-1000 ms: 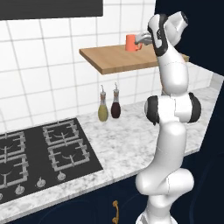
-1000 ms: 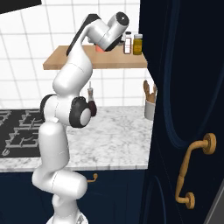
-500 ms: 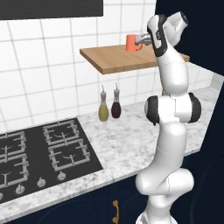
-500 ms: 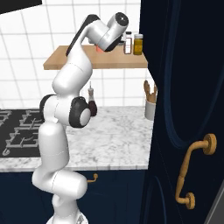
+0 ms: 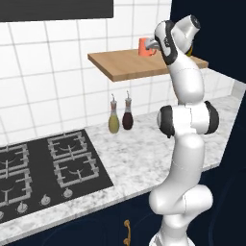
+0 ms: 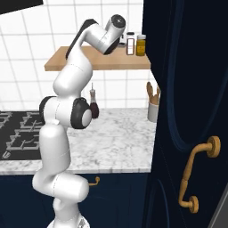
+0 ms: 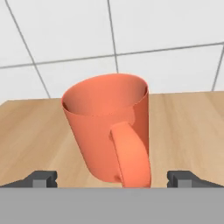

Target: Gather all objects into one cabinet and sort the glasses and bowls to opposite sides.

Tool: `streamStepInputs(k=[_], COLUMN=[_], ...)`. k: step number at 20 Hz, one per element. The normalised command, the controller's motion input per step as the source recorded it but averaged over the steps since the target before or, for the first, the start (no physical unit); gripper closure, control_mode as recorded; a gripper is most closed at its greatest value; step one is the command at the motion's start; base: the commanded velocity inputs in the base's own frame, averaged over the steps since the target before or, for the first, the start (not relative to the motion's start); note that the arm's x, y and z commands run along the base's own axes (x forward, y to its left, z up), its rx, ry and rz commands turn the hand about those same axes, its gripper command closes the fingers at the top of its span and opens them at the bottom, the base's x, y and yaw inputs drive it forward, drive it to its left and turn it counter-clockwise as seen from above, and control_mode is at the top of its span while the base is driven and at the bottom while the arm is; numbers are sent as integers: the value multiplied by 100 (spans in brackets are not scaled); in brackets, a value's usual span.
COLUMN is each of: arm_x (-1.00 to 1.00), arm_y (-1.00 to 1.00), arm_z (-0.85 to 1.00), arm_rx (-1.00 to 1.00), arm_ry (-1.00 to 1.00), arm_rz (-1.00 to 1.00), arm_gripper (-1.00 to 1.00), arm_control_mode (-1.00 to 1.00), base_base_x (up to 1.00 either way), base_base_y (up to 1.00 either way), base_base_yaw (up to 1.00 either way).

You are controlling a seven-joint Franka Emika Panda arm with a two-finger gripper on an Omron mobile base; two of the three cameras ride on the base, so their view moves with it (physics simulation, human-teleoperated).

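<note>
Orange mug upright on the wooden wall shelf, handle facing the camera, pincer spread wide apart — fingertips either side of the mug, not touching.

We see just the tips of the fingers in the hand view; the bottom edge cuts off the rest. Between them, the orange mug loses the bottom of its handle to that edge. In the left base view our arm hides the right side of the mug on the wooden shelf, and the fingers there are too small to read.
</note>
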Motion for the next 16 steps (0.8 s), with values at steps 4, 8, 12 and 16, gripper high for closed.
streamStepInputs(k=[4,8,12,16], arm_x=[35,34,18,14], arm_y=[-39,-41,-39,-32], arm_z=[-31,-3,-3,-11], arm_rx=[0,2,5,7], arm_ry=[7,2,0,1], arm_rz=[-6,-2,0,0], arm_gripper=[-100,-100,-100,-100], arm_control_mode=[-100,-100,-100,-100], base_base_x=[0,0,0,0], base_base_y=[0,0,0,0], base_base_yaw=[0,0,0,0])
